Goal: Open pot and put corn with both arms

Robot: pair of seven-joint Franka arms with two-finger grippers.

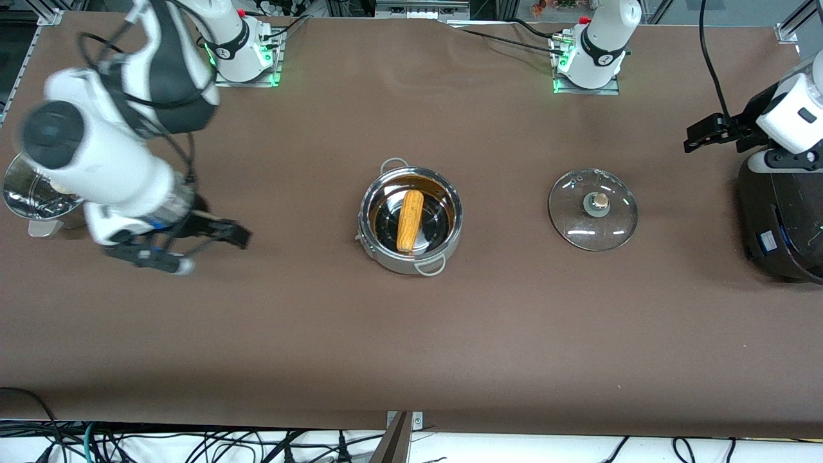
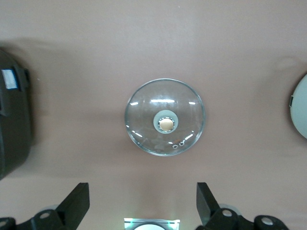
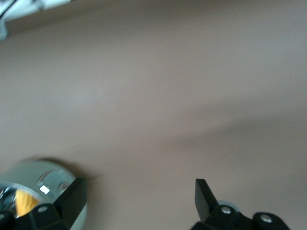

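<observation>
A brown table [image 1: 411, 334] seen from above, with two white robot arms reaching in from the edge where their bases stand. At the middle of the table sits the pot [image 1: 410, 220], uncovered, and the corn [image 1: 410, 220] lies inside it on the shiny bottom, its length running from the robots' edge toward the camera. The lid [image 1: 593, 209] rests flat on the table beside the pot, toward the left arm's end, well apart from it, knob up. Both parts of the task look finished: the pot is open and the corn is in it, and nothing appears left to do except for the arms to pull clear. The right gripper [image 1: 209, 247] hangs over bare table toward the right arm's end, its fingers apart and holding nothing; the image of that arm is smeared. The left gripper [image 1: 704, 137] is raised beside a black cooker [image 1: 781, 225] at the left arm's end, fingers apart and empty, its wrist camera looking down on the lid. A steel steamer pot [image 1: 32, 190] stands at the right arm's end.
</observation>
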